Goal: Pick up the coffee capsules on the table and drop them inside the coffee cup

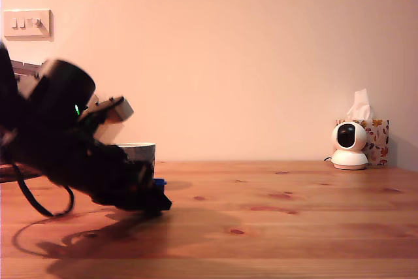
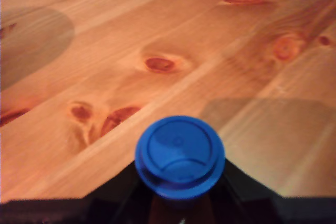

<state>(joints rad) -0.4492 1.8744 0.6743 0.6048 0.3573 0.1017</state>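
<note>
**pinetop_dan:** So where's the blue coffee capsule (image 2: 180,162) sitting right now? And is anything in the coffee cup (image 1: 138,155) yet?

**arx_tinkerer:** The gripper (image 1: 155,202) is clamping the blue capsule between its dark jaws. In the wrist view the round blue face with its flanged rim is filling the near edge, and the black jaws are pressing in on both sides of it. In the exterior view you're only getting a little sliver of blue poking out by the tip, low over the table (image 1: 294,227), on the exterior view's left.

**pinetop_dan:** And the cup?

**arx_tinkerer:** It's standing upright just behind the arm (image 1: 59,142), mostly blocked by it. Only the pale rim and a bit of the wall are showing. The camera is looking at it side-on, so I honestly can't tell what's inside.

**pinetop_dan:** Any other containers?

**arx_tinkerer:** A patterned tissue box (image 1: 376,140) is sitting way over on the exterior view's right with a tissue sticking up out of the top, and a small white camera (image 1: 349,146) is standing right in front of it. I'm not spotting a second capsule in either view.
</note>
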